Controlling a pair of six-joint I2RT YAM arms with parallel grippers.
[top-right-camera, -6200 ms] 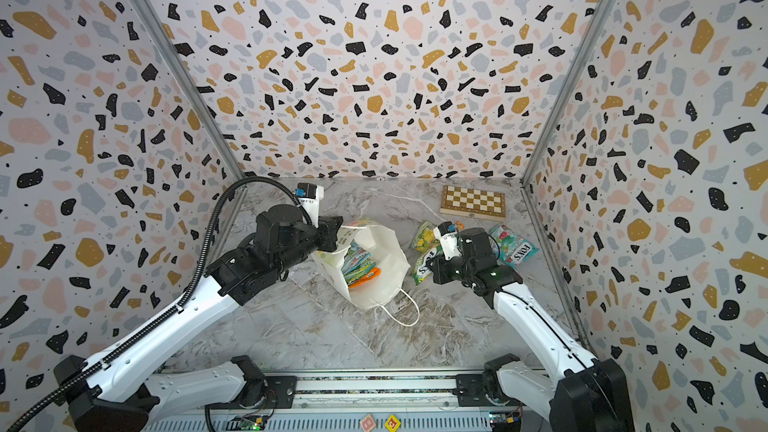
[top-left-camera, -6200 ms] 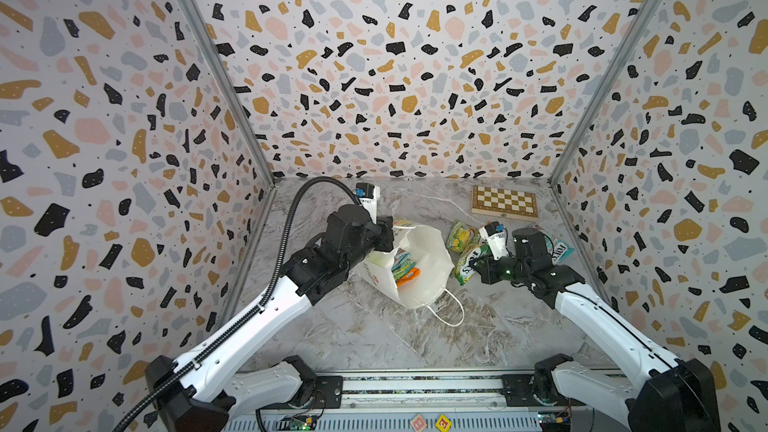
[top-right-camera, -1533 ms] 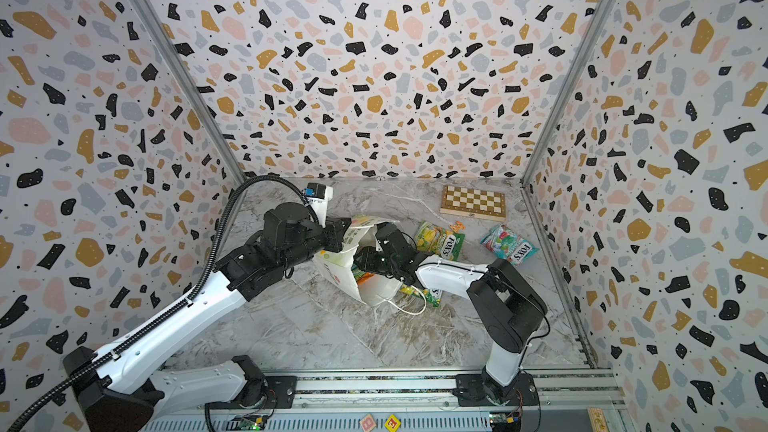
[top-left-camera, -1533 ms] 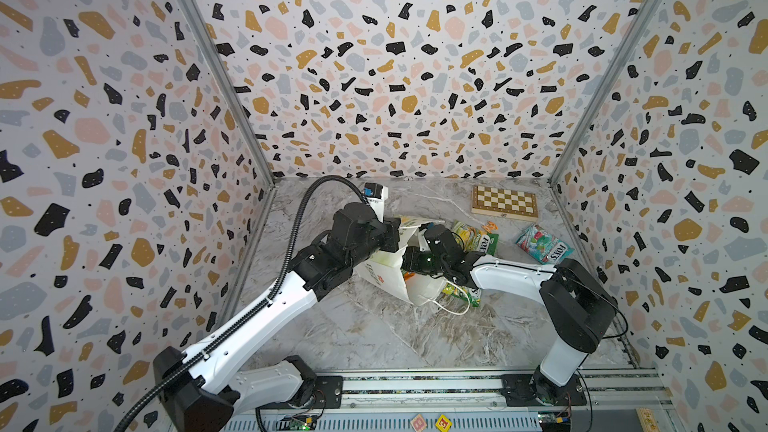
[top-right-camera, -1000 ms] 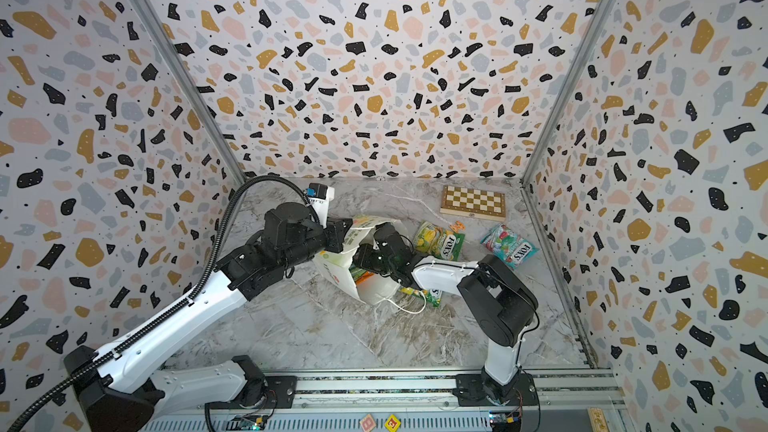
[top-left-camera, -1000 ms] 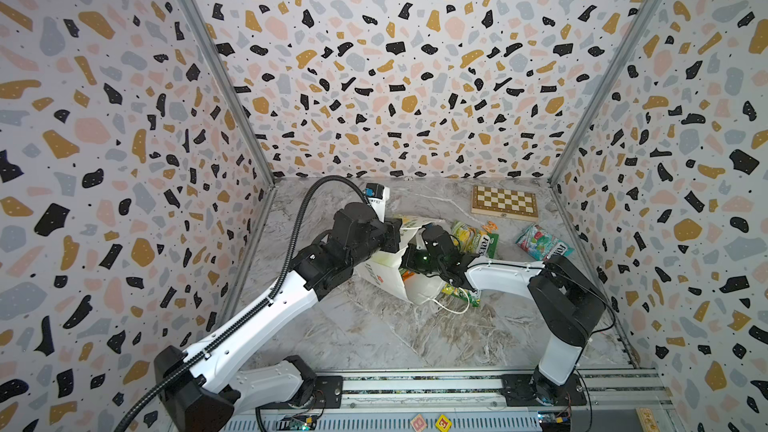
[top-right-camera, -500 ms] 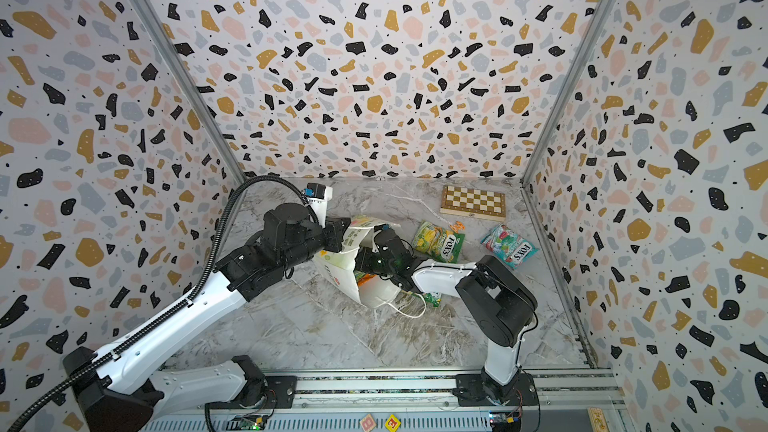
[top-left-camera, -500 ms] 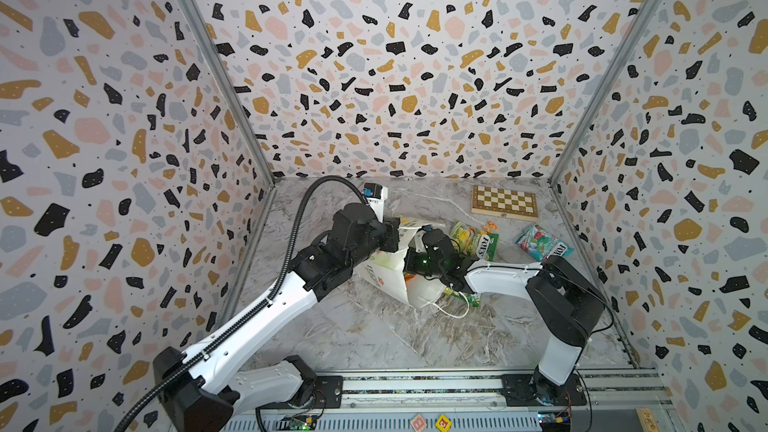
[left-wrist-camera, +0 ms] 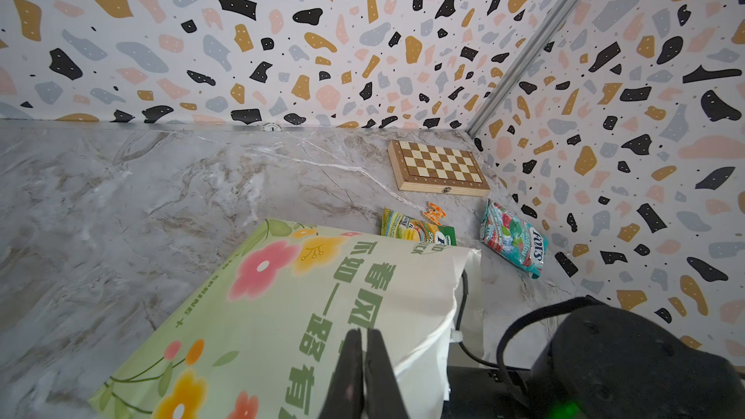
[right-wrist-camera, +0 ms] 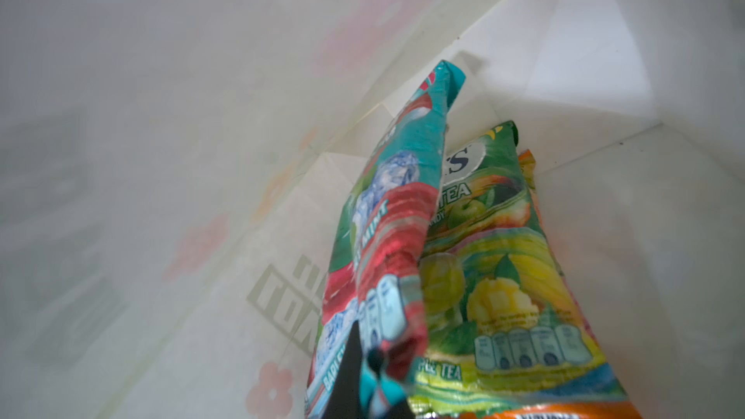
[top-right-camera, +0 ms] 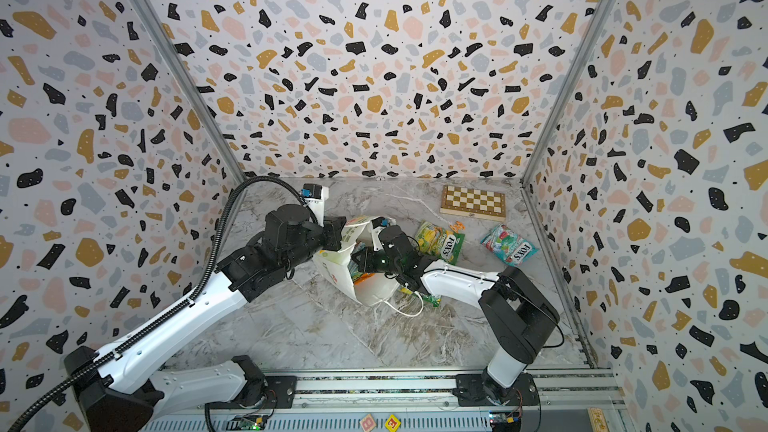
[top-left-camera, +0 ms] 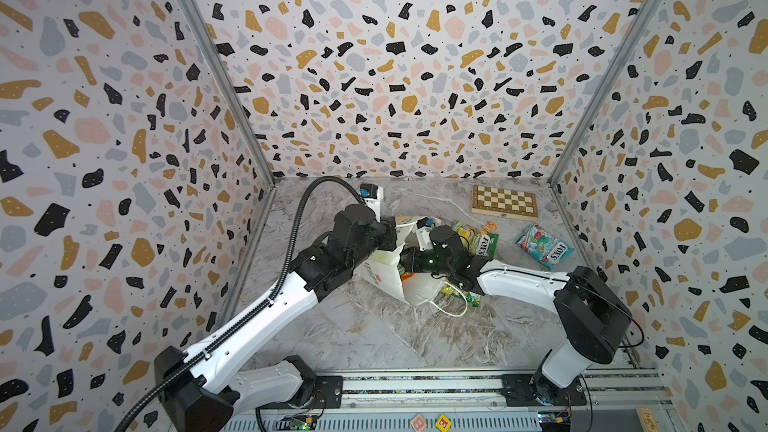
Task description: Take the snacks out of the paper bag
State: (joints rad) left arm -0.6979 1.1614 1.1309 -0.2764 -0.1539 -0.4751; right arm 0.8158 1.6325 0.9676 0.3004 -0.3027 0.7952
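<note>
Inside the tilted paper bag (top-left-camera: pixel 384 280), the right fingers (right-wrist-camera: pixel 350 376) are closed on the bottom corner of a teal-and-red packet (right-wrist-camera: pixel 387 235). The left fingers (left-wrist-camera: pixel 348 364) are pinched shut on the bag's wall. That corner hold looks slight, so the glossy film could slip free. Pulling could also drag the bag along if the left pinch gives. A green-yellow packet (right-wrist-camera: pixel 492 276) and an orange-edged packet (right-wrist-camera: pixel 528 163) are also in the bag. Three loose packets (top-left-camera: pixel 478 238) lie out on the tabletop (top-left-camera: pixel 374 334).
</note>
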